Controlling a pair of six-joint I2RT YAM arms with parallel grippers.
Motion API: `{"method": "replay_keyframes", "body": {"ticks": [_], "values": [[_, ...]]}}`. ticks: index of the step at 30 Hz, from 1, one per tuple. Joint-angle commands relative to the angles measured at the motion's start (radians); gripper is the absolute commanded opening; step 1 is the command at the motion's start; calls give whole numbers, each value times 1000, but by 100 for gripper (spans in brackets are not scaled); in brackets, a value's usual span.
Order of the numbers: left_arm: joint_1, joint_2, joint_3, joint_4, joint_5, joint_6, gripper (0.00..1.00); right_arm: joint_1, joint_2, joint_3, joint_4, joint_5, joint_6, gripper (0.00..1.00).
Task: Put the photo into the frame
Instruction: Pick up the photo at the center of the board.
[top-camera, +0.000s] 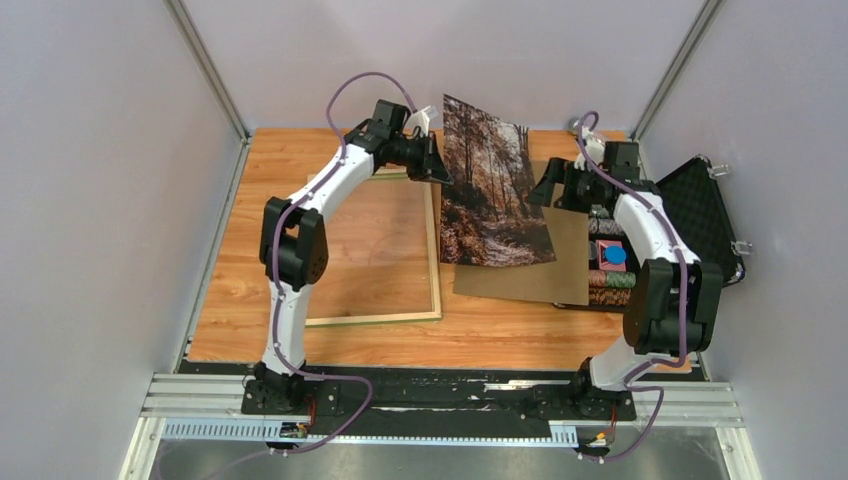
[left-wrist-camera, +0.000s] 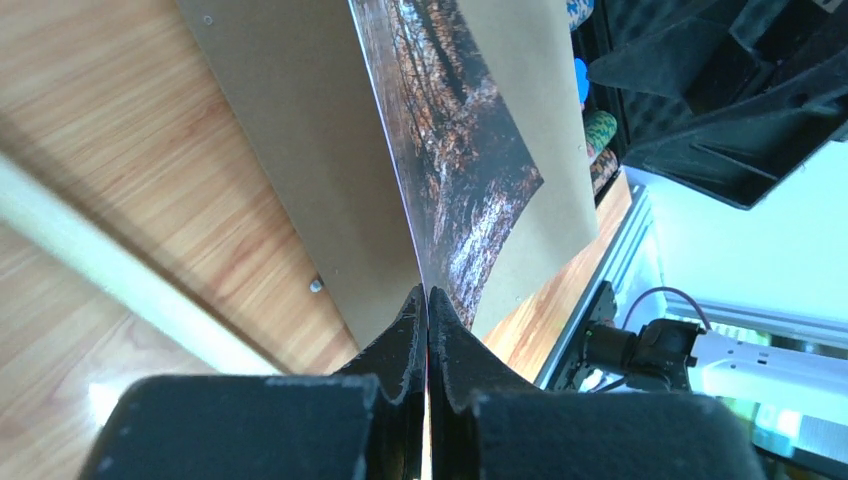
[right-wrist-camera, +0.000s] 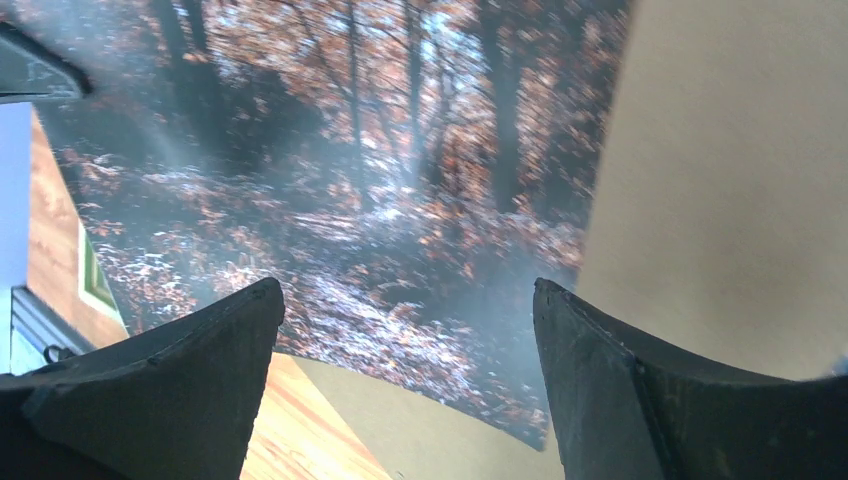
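**One edge pinched, one big move to go**

From above, the left gripper (top-camera: 428, 152) pinches the left edge of the photo (top-camera: 495, 190), a large thin print of an autumn forest path in brown-orange tones. The print stands tilted over the far middle of the wooden table (top-camera: 500, 335). Its lower edge comes down over a plain brown backing board (top-camera: 565, 275) lying flat right of centre; whether the two touch cannot be told. The frame (top-camera: 372, 318), a large thin-railed rectangle, lies flat on the table's left half with its pale wood back upward, just beside the board. The right gripper (top-camera: 548, 188) sits close to the print's right edge. An open black case (top-camera: 705, 205) lies along the table's right edge.

The left wrist camera shows that gripper's fingers (left-wrist-camera: 395, 345) pressed together on the print's edge. The sheet runs away edge-on between them, with the board beneath and one pale frame rail crossing the lower left.

The right wrist camera shows the other gripper's fingers (right-wrist-camera: 200, 370) spread wide and holding nothing. The picture side fills the gap between them, and the board lies to the right.

The step in hand appears to be the carry, since the print is raised but not over the frame. The next move likely calls for swinging it left and lowering it flat inside the rails with the corners square. A sheet this thin, held by one edge, may sag or curl, so support at the free edge could help.
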Motion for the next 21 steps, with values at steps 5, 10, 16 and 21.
{"method": "replay_keyframes", "body": {"ticks": [5, 10, 16, 21], "values": [[58, -210, 77, -288, -166, 206, 0, 229, 22, 247, 33, -69, 74, 92], [145, -290, 128, -441, -242, 303, 0, 291, 102, 383, 33, -111, 125, 91], [256, -433, 163, -569, -426, 448, 0, 337, 130, 420, 41, -106, 131, 90], [285, -565, 191, -617, -686, 620, 0, 347, 122, 397, 48, -104, 139, 90]]}}
